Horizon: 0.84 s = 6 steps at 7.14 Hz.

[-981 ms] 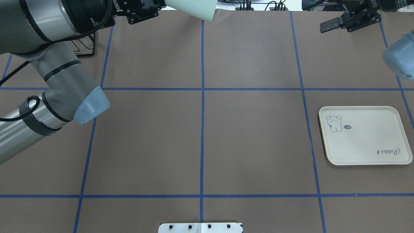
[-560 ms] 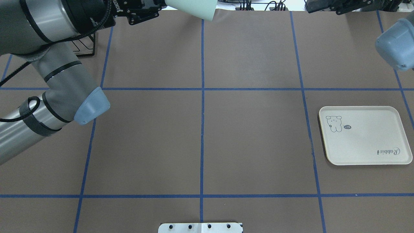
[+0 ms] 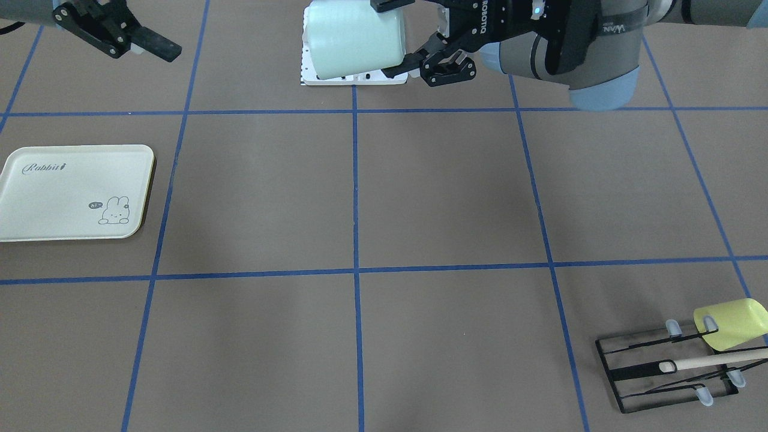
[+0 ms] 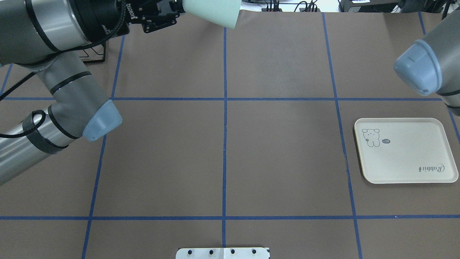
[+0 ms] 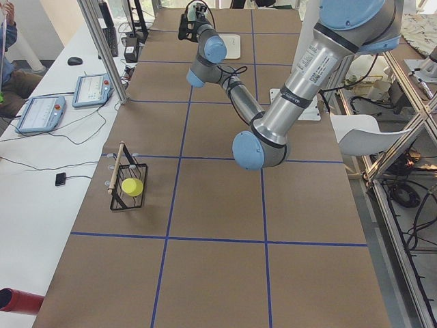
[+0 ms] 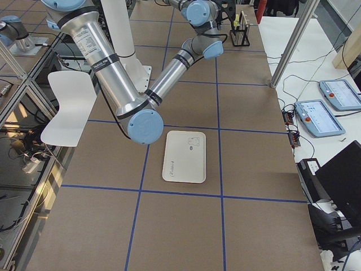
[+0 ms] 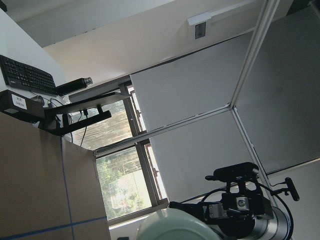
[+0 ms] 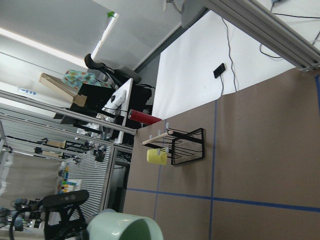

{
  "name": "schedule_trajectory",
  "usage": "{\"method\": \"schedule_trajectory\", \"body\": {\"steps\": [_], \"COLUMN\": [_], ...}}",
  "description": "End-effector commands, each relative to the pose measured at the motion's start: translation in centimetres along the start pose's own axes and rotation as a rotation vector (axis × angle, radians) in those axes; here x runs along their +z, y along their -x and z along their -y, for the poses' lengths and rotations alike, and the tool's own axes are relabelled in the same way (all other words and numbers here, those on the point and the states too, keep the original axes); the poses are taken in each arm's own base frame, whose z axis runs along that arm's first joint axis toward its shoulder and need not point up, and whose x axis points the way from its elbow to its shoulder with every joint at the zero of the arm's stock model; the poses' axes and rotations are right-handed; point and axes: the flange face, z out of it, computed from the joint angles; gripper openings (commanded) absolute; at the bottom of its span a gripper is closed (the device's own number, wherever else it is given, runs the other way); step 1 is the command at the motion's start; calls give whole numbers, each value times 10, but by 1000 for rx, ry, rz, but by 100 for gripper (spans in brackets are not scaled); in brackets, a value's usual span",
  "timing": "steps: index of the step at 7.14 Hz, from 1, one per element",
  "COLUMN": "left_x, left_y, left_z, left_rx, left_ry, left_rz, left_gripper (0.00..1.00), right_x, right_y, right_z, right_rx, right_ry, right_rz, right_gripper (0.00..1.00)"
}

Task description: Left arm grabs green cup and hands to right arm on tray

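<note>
My left gripper (image 3: 401, 35) is shut on the pale mint-green cup (image 3: 354, 43) and holds it on its side, high above the table's centre line near my base. The cup also shows at the top edge of the overhead view (image 4: 212, 10), the left wrist view (image 7: 175, 231) and the right wrist view (image 8: 125, 227). My right gripper (image 3: 141, 43) is open and empty, raised, well apart from the cup. The cream Rabbit tray (image 3: 36, 204) lies flat and empty on my right side, also in the overhead view (image 4: 406, 158).
A black wire rack (image 3: 660, 372) with a wooden bar holds a yellow-green cup (image 3: 729, 324) at the table's far left corner. A white mounting plate (image 3: 354, 79) sits at my base. Operator desks with tablets (image 5: 41, 113) line the far side.
My right gripper has left the overhead view past its top edge, and the right arm's elbow has swung left and down. The left arm with the cup has shifted only slightly.
</note>
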Motion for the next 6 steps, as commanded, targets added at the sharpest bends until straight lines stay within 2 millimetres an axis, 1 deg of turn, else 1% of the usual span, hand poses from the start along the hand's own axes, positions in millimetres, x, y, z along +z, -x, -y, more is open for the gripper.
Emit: {"method": "schedule_trajectory", "body": {"steps": [1, 3, 5, 6], "left_x": [0, -3, 5, 7], "left_y": [-2, -10, -20, -17], "left_z": [-2, -5, -10, -13], "left_rx": [-29, -100, -156, -162], "left_ry": [4, 20, 33, 37], "left_rz": [-6, -62, -84, -79], "left_gripper": [0, 0, 0, 0], "right_x": [6, 10, 24, 26], "right_y": [1, -1, -4, -4], "right_z": [-16, -28, -41, -45], "right_rx": [157, 259, 287, 282], "right_ry": [3, 7, -17, -8], "right_rz": [99, 177, 240, 255], "right_gripper": [99, 96, 96, 96]}}
